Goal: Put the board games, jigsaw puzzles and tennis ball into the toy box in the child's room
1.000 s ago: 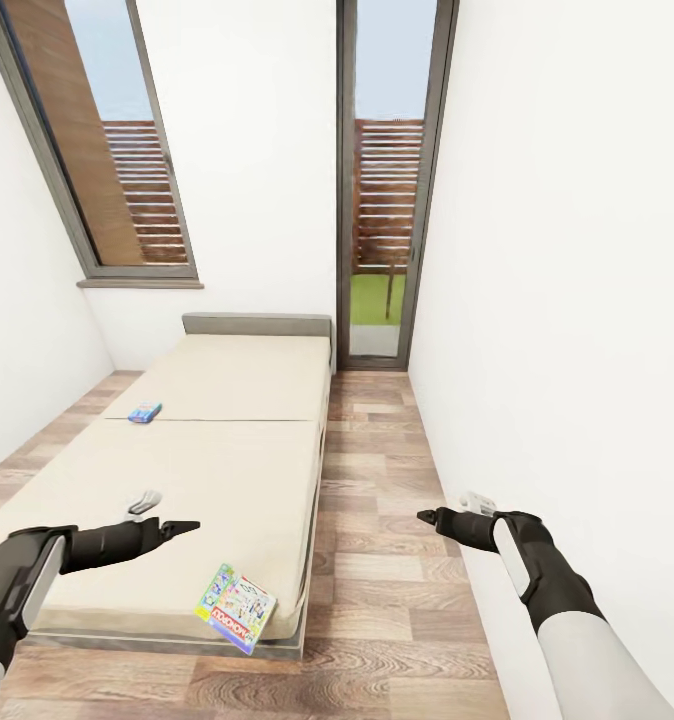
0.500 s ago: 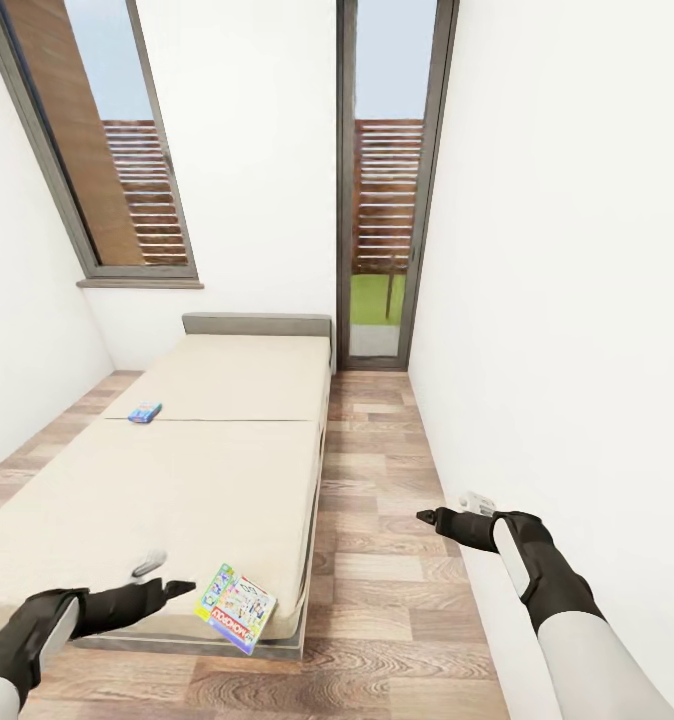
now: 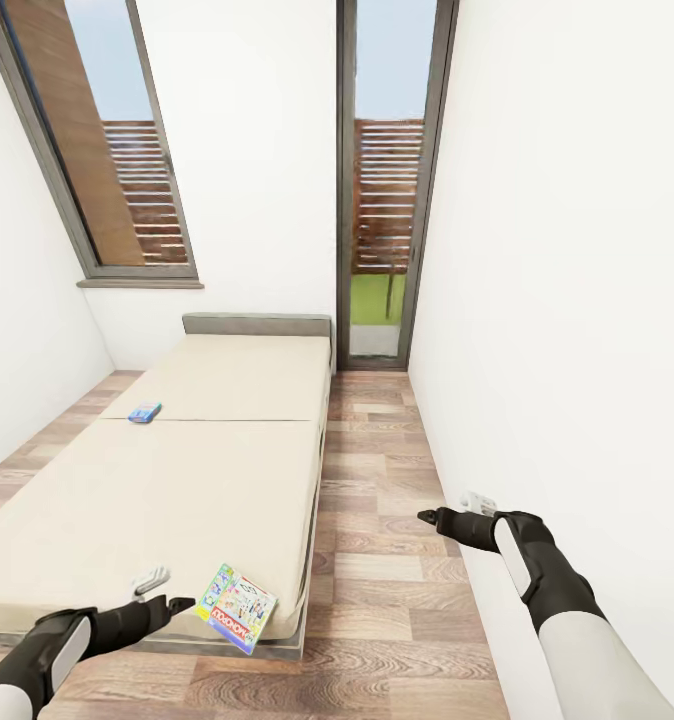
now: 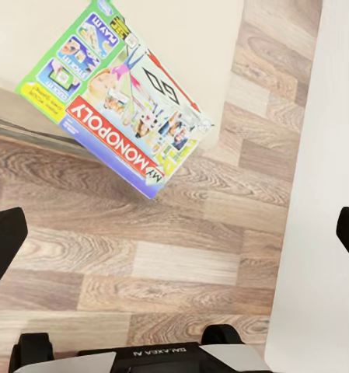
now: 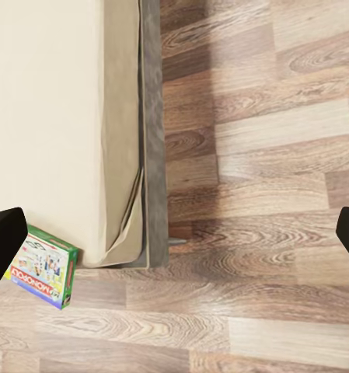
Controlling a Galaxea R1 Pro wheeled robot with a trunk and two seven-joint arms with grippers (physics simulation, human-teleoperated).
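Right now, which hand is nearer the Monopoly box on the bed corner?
Left. The left hand sits just beside the Monopoly box, which overhangs the bed corner. The right hand is across the floor aisle, near the wall.

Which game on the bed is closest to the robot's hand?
The Monopoly box, hanging over the bed's near corner, right beside the left gripper. The small blue game lies much farther up the bed.

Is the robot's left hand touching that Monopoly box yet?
Apart. The left wrist view shows floor between the open left gripper fingers and the Monopoly box.
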